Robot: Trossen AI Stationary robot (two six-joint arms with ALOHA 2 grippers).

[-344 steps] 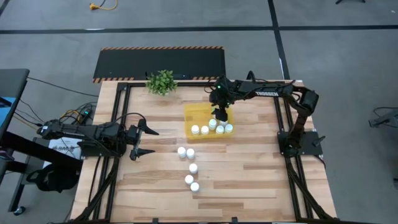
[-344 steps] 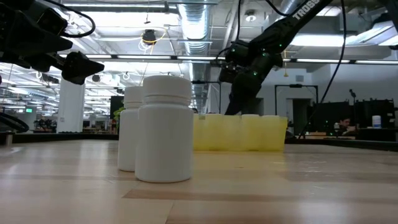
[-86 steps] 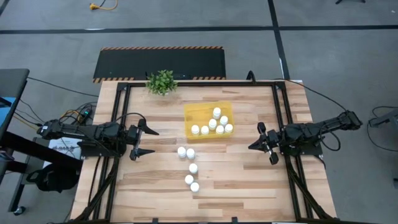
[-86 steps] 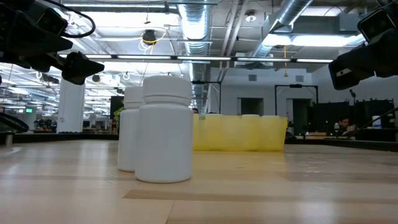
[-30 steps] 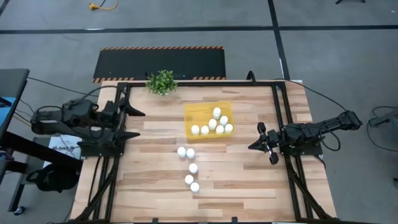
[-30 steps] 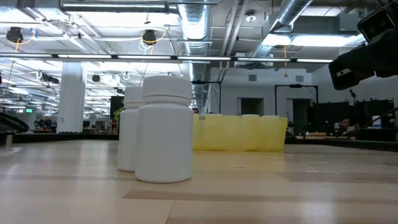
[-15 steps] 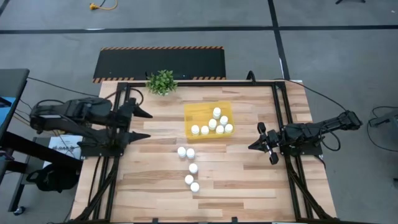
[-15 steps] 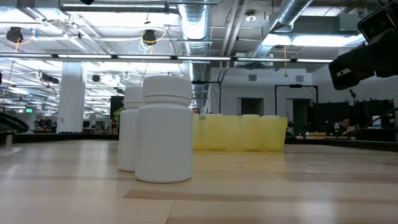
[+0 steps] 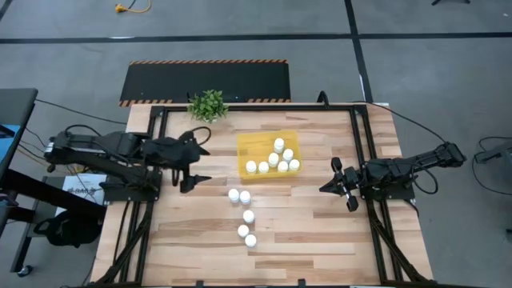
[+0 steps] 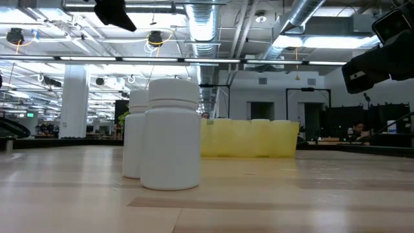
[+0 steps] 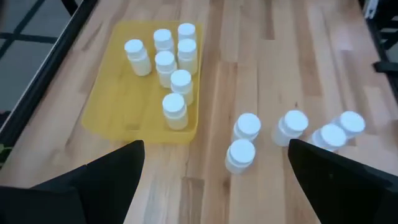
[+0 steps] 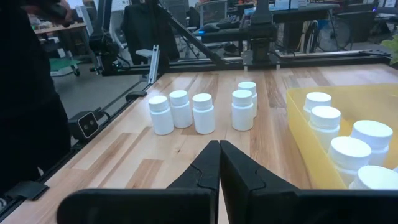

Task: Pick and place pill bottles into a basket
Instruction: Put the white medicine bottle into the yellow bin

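Note:
The yellow basket [image 9: 258, 146] stands on the wooden table, right of centre toward the far side, with several white pill bottles [image 9: 274, 159] upright in it. Several more bottles [image 9: 245, 197] stand upright in a loose line on the table, nearer than the basket; the left wrist view shows them [image 11: 247, 127] beside the basket [image 11: 115, 102]. My left gripper [image 9: 206, 163] hangs open above the table, left of the basket and of the loose bottles, slanting down toward them. My right gripper [image 9: 326, 186] waits shut at the table's right side, with the loose bottles [image 12: 203, 112] ahead of it.
A small green potted plant [image 9: 208, 105] stands at the far edge, left of the basket. Black frame rails [image 9: 152, 152] run along the table's left and right sides. In the low view one bottle [image 10: 171, 136] stands close to the camera, the basket [image 10: 249, 138] behind it.
My left gripper has moved from the table's left side toward the right, nearer the basket and the loose bottles, and has tipped from nearly level to slanting down. Its fingers have stayed open. The bottles and the basket have not moved.

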